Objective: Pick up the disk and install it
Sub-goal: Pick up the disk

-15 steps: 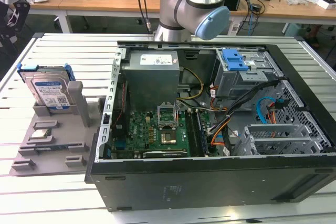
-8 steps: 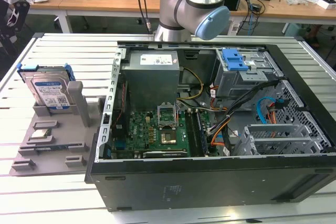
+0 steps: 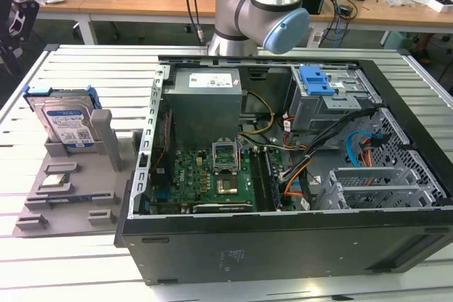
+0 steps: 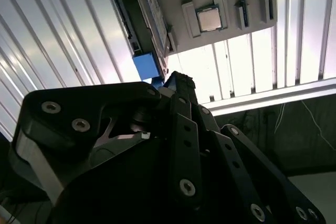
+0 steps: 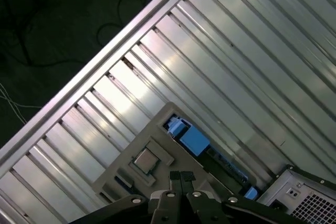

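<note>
Fingertips (image 5: 175,176) were the nearest thing in the first wrist view: two small black tips side by side, almost touching, with nothing between them. The gripper (image 5: 181,177) looked closed and empty. It hung high over the grey holder (image 5: 152,135) on the metal table (image 5: 236,40), apart from everything on it.

Below the tips, in the holder, lay a little square chip (image 5: 144,159). On the other side of the tips from the chip was the disk (image 5: 195,141). It stood on its thin edge in a slot, so from above it looked like a long, narrow strip with blue corners. That strip ran slantwise to the line across the two tips, not along it and not square across it. I think the gripper was not lined up with the disk.

In the exterior view the disk (image 3: 65,122) stood at the back of the holder (image 3: 71,196), on the exterior view's left, label facing the camera. Farthest off, on the exterior view's right, lay the open computer case (image 3: 283,245). The disk was not in it yet.
</note>
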Robot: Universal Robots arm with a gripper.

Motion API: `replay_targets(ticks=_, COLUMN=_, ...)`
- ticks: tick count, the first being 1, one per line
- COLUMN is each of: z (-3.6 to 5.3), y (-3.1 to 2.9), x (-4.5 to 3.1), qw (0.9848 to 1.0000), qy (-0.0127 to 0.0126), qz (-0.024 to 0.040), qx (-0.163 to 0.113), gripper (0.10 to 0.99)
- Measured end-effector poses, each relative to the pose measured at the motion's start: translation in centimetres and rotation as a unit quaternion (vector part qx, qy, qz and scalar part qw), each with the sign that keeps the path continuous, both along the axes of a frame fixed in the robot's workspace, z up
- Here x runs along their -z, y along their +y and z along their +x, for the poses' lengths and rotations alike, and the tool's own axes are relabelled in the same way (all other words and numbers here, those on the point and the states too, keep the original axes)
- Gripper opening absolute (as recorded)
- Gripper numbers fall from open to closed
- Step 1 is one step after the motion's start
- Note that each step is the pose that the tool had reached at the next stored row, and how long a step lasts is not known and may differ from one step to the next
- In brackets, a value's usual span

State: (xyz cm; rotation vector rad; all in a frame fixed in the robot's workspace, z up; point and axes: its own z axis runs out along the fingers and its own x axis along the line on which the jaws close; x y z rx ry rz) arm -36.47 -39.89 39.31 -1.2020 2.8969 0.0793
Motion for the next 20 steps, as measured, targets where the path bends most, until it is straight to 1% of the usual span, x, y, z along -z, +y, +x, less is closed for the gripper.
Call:
replay_targets(ticks=3, z=0.0, y=0.0, x=0.0, qw=0.9999, qy=0.0, qz=0.0, qx=-0.016, gripper=0.106)
replay_targets(ticks=10, z=0.0, y=0.0, x=0.0, qw=0.9992, qy=0.0, qz=0.0, qx=-0.04, gripper=0.106)
replay_targets(ticks=14, z=0.0, y=0.0, x=0.0, qw=0.998, qy=0.0, qz=0.0, qx=-0.063, gripper=0.106)
replay_targets(ticks=20, z=0.0, y=0.0, x=0.0, qw=0.9964, qy=0.0, qz=0.0, qx=-0.084, gripper=0.106)
